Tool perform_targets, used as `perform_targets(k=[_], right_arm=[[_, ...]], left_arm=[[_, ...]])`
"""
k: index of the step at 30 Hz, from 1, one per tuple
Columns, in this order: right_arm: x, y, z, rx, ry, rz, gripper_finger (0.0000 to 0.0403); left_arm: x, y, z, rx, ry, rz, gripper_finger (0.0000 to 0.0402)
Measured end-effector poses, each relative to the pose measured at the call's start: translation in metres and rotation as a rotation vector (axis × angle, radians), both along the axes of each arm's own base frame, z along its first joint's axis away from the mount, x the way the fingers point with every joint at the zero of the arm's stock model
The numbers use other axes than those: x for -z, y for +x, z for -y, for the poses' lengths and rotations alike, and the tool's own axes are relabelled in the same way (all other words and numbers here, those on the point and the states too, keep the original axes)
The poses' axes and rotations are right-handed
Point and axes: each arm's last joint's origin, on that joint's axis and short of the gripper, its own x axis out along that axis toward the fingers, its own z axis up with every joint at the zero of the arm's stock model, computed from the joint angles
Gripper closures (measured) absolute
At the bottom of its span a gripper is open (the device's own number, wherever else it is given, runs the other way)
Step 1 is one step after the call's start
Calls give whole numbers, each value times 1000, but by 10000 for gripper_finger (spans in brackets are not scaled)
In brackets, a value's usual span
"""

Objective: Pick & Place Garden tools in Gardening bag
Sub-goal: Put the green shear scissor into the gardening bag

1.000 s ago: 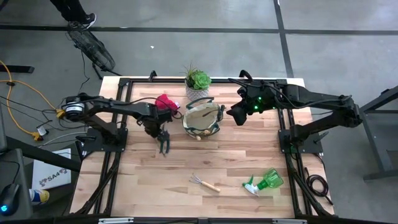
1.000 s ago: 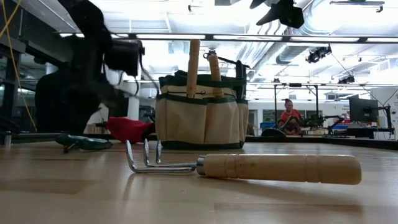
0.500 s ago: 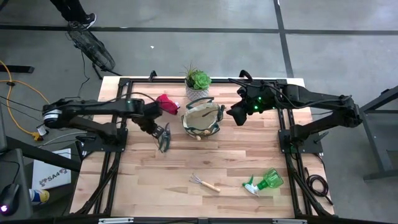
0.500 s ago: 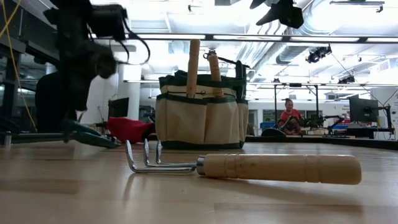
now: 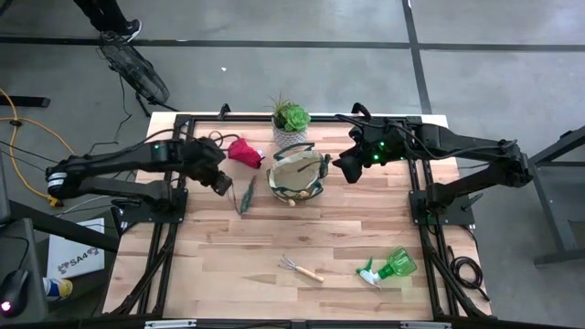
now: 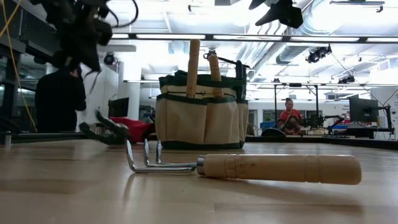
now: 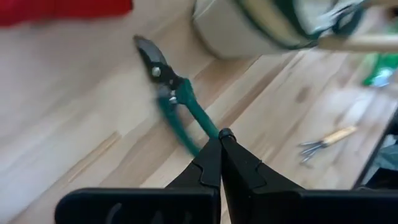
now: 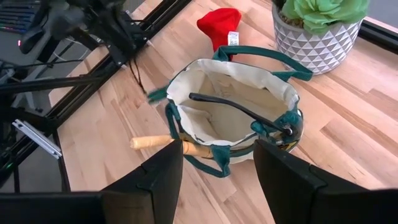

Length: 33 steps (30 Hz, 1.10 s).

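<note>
Green-handled pruning shears (image 5: 245, 195) lie on the table left of the gardening bag (image 5: 297, 175), blades toward the far edge (image 7: 152, 59). My left gripper (image 5: 223, 183) hangs shut above and left of them, with nothing between its fingers (image 7: 219, 138). My right gripper (image 5: 345, 170) hovers open at the bag's right side, its fingers standing apart over the rim (image 8: 217, 180). Two wooden handles (image 6: 194, 65) stick up from the bag, and a dark tool (image 8: 242, 109) lies inside it. A red glove (image 5: 242, 151), a hand rake (image 5: 300, 269) and a green spray bottle (image 5: 388, 267) lie on the table.
A succulent in a white pot (image 5: 291, 121) stands just behind the bag at the far edge. The rake lies near the front middle and the spray bottle near the front right. Bare wood lies at the front left (image 5: 201, 265). A person (image 6: 289, 112) sits in the room beyond.
My left gripper has risen from the shears and drawn back toward the table's left edge, tipping up as it went. Half a second ago the shears stood tipped up under it. Now they are out of its fingers, on the table a little nearer the far edge.
</note>
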Motion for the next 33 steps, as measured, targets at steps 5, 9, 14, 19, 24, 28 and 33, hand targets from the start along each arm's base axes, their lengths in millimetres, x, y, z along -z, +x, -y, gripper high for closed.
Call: perform_targets(k=[5,9,14,19,24,28,33], right_arm=[[0,0,0,0,0,0,215],[0,0,0,0,0,0,215],[0,0,0,0,1,0,215],[0,0,0,0,0,0,215],[0,0,0,0,0,-1,215],[0,0,0,1,1,-1,215],[0,0,0,1,1,-1,215]], left_arm=[[-29,1,-1,14,61,82,401],[-47,3,-2,18,102,127,401],[-66,1,-2,22,139,184,401],[-84,-1,-2,13,182,244,401],[-103,-1,-3,13,237,335,401],[-112,-1,-3,15,271,377,401],[-118,1,-3,24,302,435,401]])
